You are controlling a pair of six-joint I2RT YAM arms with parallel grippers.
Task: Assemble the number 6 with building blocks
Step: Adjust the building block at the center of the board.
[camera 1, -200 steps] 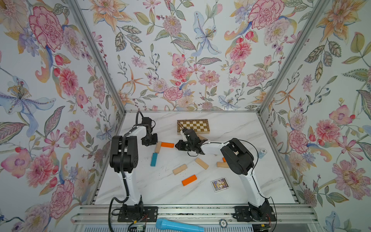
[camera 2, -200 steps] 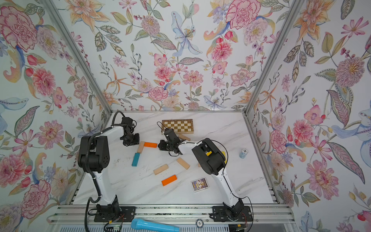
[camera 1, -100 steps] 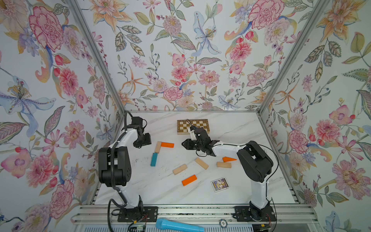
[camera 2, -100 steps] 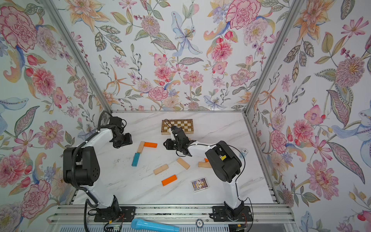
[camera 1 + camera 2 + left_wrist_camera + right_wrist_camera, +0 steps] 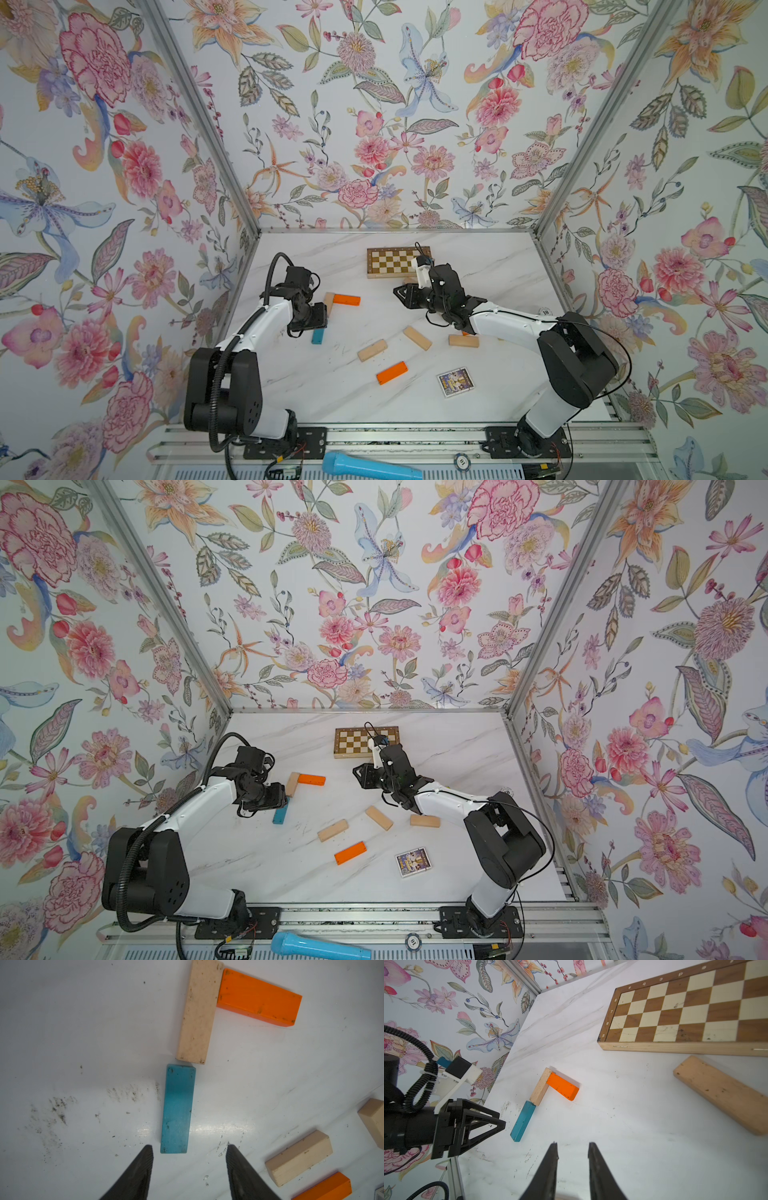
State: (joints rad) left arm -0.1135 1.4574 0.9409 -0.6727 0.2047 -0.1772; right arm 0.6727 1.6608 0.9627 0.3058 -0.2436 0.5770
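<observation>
Teal block (image 5: 177,1108) now by left pincer (image 5: 189,1146)

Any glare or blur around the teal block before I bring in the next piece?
Left wrist view: a bright glare patch on the table beside the teal block, whose edges are sharp. Right wrist view: the plain block by the chessboard looks soft. Both top views: even light, only faint shadows.

We count five pale rectangular wooden bars (image 5: 372,350), at least two orange wooden bars (image 5: 391,372), one teal-blue wooden bar (image 5: 318,336), one brown-and-cream checkered board (image 5: 390,262), one printed card (image 5: 455,381), one light-blue microphone (image 5: 370,467).
</observation>
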